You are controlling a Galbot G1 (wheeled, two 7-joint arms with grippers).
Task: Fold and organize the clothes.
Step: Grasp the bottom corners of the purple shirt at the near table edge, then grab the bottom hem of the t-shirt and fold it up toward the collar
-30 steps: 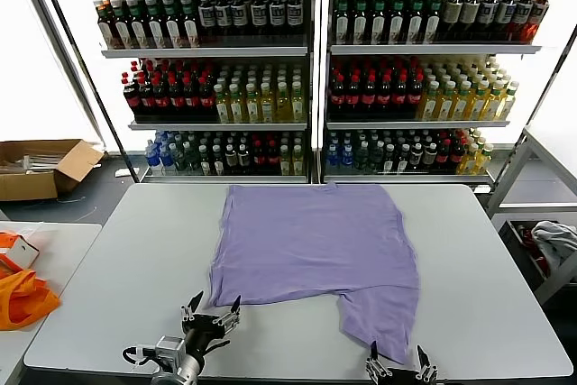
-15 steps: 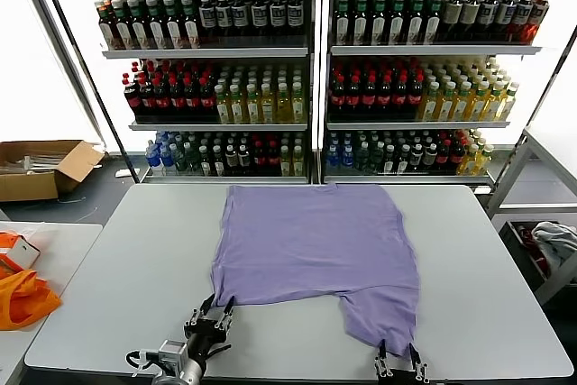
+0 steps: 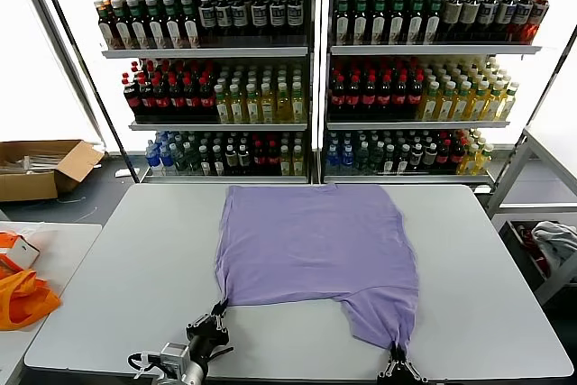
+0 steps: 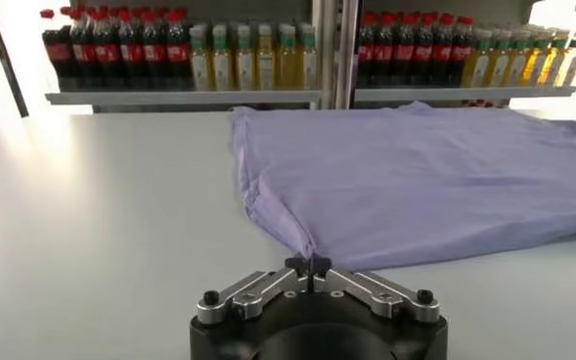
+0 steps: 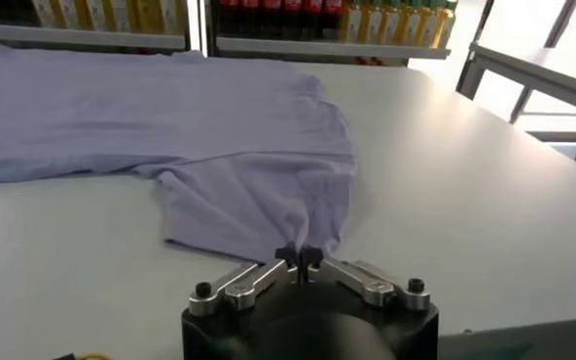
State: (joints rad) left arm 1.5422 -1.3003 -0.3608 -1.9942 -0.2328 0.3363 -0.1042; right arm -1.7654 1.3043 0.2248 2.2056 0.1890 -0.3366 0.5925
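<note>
Lavender T-shirt lies spread on the grey table, its near hem toward the robot. Since a second ago both sets of fingers, then spread and just short of the fabric, have moved in and closed: the left gripper now pinches the shirt's near left corner, and the right gripper is clamped on the hanging lower right flap.
</note>
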